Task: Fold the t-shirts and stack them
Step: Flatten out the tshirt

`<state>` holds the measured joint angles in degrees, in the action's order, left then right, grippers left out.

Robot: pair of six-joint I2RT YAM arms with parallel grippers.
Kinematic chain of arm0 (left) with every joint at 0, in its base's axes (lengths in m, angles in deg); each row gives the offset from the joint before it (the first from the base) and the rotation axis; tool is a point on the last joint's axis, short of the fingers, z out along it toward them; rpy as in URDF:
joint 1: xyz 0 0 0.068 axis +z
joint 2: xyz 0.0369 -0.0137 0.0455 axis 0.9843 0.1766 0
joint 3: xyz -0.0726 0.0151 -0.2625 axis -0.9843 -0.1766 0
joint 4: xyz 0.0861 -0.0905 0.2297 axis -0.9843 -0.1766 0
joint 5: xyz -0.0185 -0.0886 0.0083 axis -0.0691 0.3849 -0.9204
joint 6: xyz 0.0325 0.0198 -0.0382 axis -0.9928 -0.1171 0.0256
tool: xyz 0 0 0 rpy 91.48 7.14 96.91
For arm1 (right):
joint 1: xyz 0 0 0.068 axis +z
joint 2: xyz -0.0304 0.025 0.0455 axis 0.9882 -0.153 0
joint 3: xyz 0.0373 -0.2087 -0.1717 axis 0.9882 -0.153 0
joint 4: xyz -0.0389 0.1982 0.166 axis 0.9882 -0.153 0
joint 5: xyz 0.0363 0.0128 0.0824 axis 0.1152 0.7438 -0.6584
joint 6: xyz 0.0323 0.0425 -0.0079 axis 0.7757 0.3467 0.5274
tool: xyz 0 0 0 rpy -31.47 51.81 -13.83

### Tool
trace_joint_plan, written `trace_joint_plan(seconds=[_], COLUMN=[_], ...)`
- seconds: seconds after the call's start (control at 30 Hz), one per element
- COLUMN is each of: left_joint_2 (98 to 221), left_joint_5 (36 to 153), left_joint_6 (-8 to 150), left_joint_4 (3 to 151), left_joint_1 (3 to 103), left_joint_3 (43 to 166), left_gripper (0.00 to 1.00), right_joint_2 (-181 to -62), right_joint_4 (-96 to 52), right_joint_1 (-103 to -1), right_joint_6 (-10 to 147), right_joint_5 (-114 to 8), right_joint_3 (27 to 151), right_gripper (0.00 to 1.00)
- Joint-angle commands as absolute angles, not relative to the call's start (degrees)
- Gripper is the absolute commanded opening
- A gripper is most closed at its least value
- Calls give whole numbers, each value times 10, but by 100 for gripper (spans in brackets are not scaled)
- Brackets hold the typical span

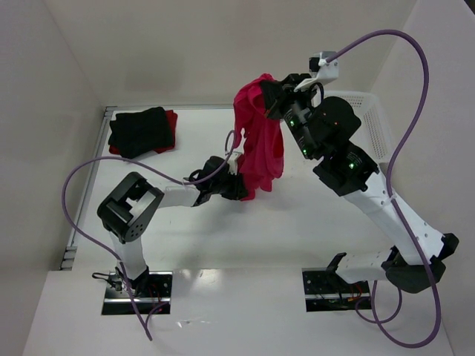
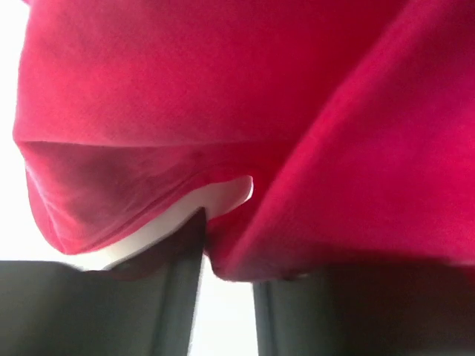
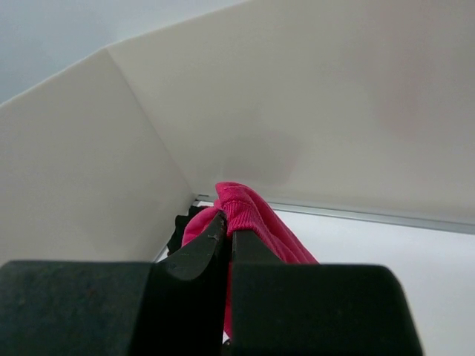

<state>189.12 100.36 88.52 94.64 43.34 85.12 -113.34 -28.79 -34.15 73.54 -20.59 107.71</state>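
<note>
Crimson-pink t-shirt (image 1: 260, 137) hangs bunched below the right gripper (image 1: 267, 95), whose fingers (image 3: 211, 245) are pressed together on a top fold. The lower hem drapes over the left gripper (image 2: 226, 304). A gap shows between those fingers (image 2: 174, 297), but the tips are buried in cloth, so the grip cannot be told. Risk: several layers pinched at once, or the hem slipping out, leaving the shirt twisted. Black t-shirt (image 1: 141, 130) lies folded, well left of both.

1. Your right claw (image 3: 228, 226) is black, and the crimson-pink t-shirt (image 1: 260, 144) in it is plain.
2. Well left of your left claw (image 1: 243, 189), a plain black t-shirt (image 1: 141, 131) covers a darker red t-shirt (image 1: 172, 119).
3. Right of the right claw, the perforated basket (image 1: 371, 111) is white.
4. The table (image 1: 282, 222) is white and the cables (image 1: 415, 126) are purple.
</note>
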Motion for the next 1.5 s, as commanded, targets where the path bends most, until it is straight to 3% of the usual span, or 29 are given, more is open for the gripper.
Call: trace_joint_plan(seconds=[0.0, 0.07, 0.23, 0.37, 0.53, 0.83, 1.03, 1.27, 1.47], left_joint_2=[1874, 1856, 1736, 1630, 1486, 1473, 1466, 1501, 1553], left_joint_5=[994, 980, 912, 803, 629, 528, 429, 448, 564], left_joint_6=[875, 875, 847, 805, 766, 733, 691, 690, 723], left_joint_4=[992, 997, 905, 765, 715, 647, 709, 710, 675], left_joint_1=[431, 431, 431, 479, 551, 609, 636, 680, 690], left_joint_3=[865, 860, 877, 952, 985, 1119, 1151, 1206, 1201], left_gripper=[15, 0, 0, 0, 0, 0, 0, 0, 0], right_joint_2=[-1111, -1104, -1086, -1054, -1007, -977, -971, -949, -975], right_joint_4=[-262, -262, -257, -235, -214, -160, -110, -70, -109], right_joint_1=[-344, -344, -349, -370, -421, -421, -421, -421, -421], right_joint_6=[722, 722, 703, 678, 684, 617, 584, 563, 577], right_joint_5=[-177, -170, -109, -49, -26, 39, 81, 101, 84], right_joint_3=[1087, 1082, 1057, 1011, 984, 935, 897, 866, 846], right_gripper=[0, 0, 0, 0, 0, 0, 0, 0, 0])
